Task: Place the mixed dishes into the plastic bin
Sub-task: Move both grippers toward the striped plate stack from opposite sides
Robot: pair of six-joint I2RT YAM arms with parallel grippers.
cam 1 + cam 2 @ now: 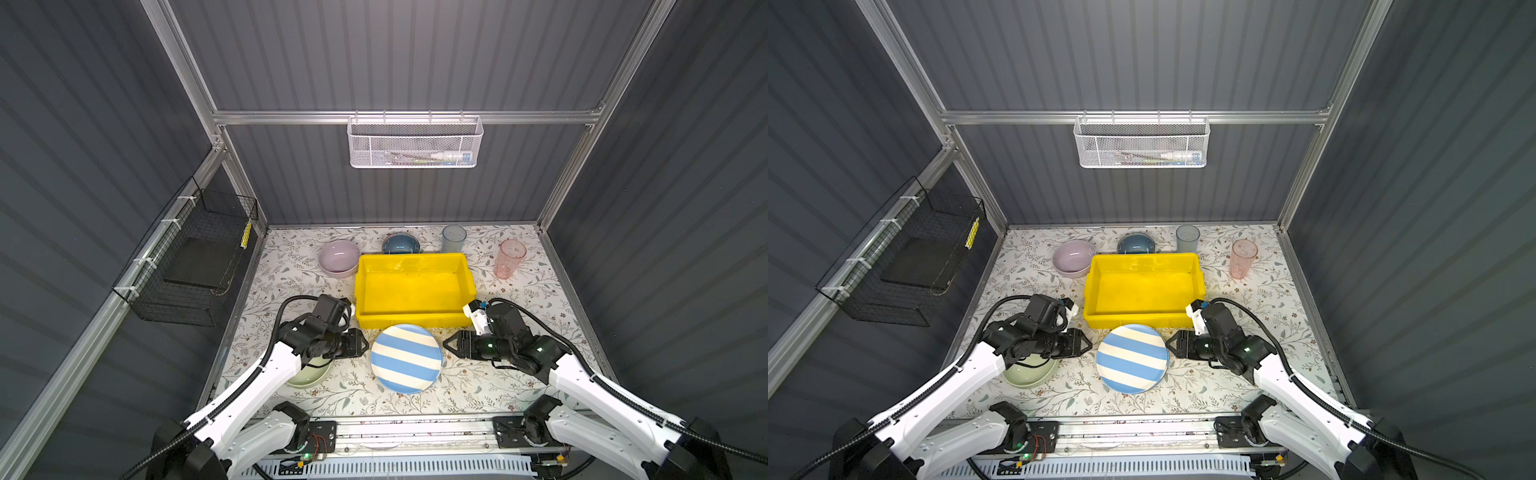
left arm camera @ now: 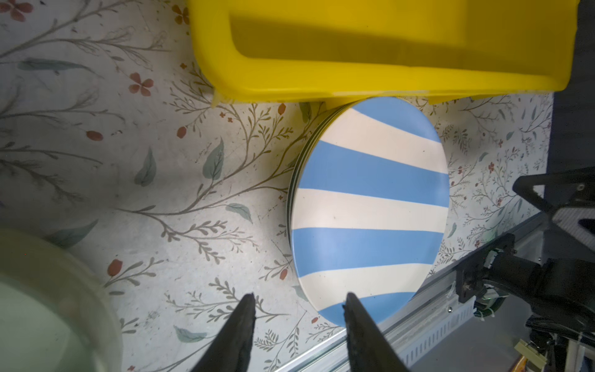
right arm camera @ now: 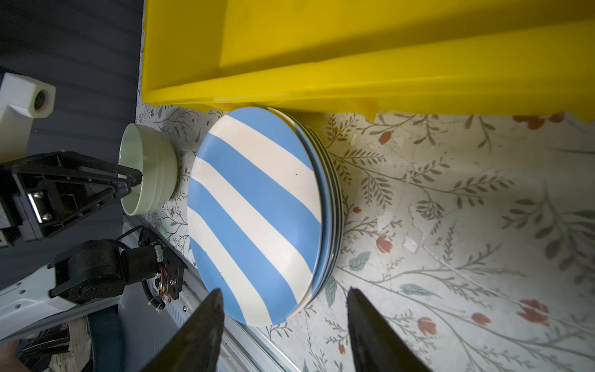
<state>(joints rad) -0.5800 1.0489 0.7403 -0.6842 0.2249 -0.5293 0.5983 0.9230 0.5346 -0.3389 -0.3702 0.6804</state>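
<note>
Top view: striped plate [image 1: 406,358] tops stack before bin [image 1: 415,321], between my grippers. Left gripper [image 1: 365,345] at its left rim, right gripper [image 1: 444,345] at right rim, equally near; both jaws apart, empty. I count green bowl [image 1: 309,376], lilac bowl [image 1: 338,257], blue bowl [image 1: 401,244]; blue tumbler [image 1: 454,239], pink tumbler [image 1: 510,257]; plates beneath unclear.

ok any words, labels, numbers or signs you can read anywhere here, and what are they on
No text is readable in any view.
Faint marks on the pink tumbler: too blurred to read.
Dark marks on the yellow tag of the black wire basket: too small to read.
Label on the tube in the white mesh basket: too small to read.
</note>
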